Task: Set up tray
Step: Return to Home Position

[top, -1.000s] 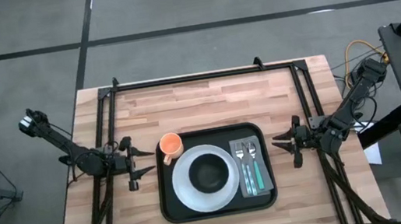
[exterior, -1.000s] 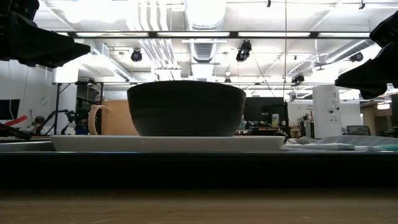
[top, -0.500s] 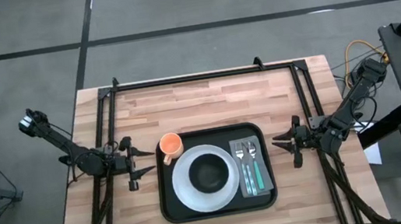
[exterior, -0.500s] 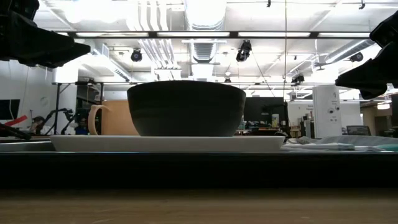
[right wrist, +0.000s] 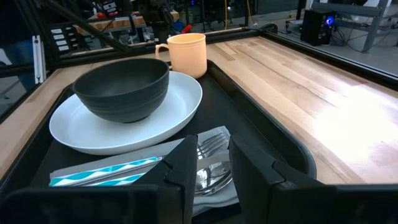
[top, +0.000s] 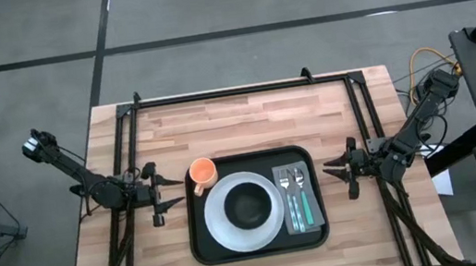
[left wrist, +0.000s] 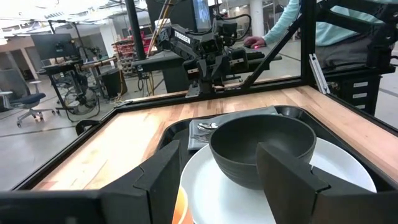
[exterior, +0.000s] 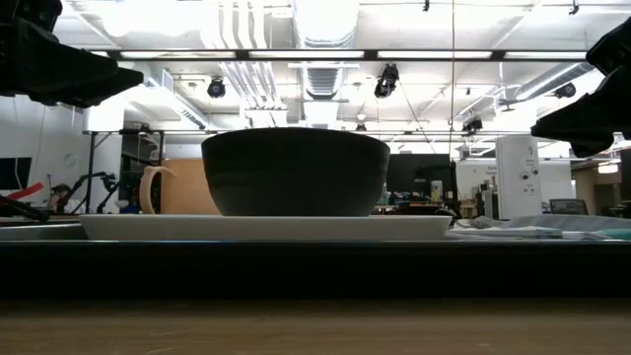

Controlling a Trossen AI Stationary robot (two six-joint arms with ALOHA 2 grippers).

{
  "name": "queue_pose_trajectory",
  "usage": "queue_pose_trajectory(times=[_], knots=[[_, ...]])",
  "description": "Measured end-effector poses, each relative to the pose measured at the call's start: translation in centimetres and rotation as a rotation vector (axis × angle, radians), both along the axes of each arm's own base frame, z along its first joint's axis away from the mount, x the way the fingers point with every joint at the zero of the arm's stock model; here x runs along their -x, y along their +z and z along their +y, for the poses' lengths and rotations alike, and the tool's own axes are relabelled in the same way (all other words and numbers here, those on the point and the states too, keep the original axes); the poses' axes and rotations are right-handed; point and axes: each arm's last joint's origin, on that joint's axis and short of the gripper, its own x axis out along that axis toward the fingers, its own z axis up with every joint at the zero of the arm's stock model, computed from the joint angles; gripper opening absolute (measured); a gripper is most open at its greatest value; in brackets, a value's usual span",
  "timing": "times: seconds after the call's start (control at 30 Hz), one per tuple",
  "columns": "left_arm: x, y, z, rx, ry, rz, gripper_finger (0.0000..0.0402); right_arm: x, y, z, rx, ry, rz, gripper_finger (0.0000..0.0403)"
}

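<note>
Left gripper (top: 175, 196) and right gripper (top: 328, 171) hang spread and empty, I reckon equally near the tray (top: 202, 250), one off each short end, its long axis running between them.

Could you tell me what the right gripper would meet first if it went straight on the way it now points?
Probably the nearest rim of the tray, then the grey napkin holding cutlery; the right gripper, jaws open, looks raised, so it might clear the rim.
</note>
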Motion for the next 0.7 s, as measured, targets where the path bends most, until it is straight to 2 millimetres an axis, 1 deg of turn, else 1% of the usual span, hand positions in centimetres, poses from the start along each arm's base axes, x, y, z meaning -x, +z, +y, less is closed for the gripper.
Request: queue_pose_trajectory(times=[0.17, 0.53, 0.7], knots=[[0.0, 0.0, 0.0, 0.0, 0.0, 0.0, 0.0187, 0.0, 0.0, 0.0, 0.0, 0.0, 0.0, 0.0085], [0.0, 0.0, 0.0, 0.0, 0.0, 0.0, 0.0187, 0.0, 0.0, 0.0, 0.0, 0.0, 0.0, 0.0068], [0.0, 0.0, 0.0, 0.0, 0.0, 0.0, 0.0187, 0.0, 0.0, 0.0, 0.0, 0.0, 0.0, 0.0071]])
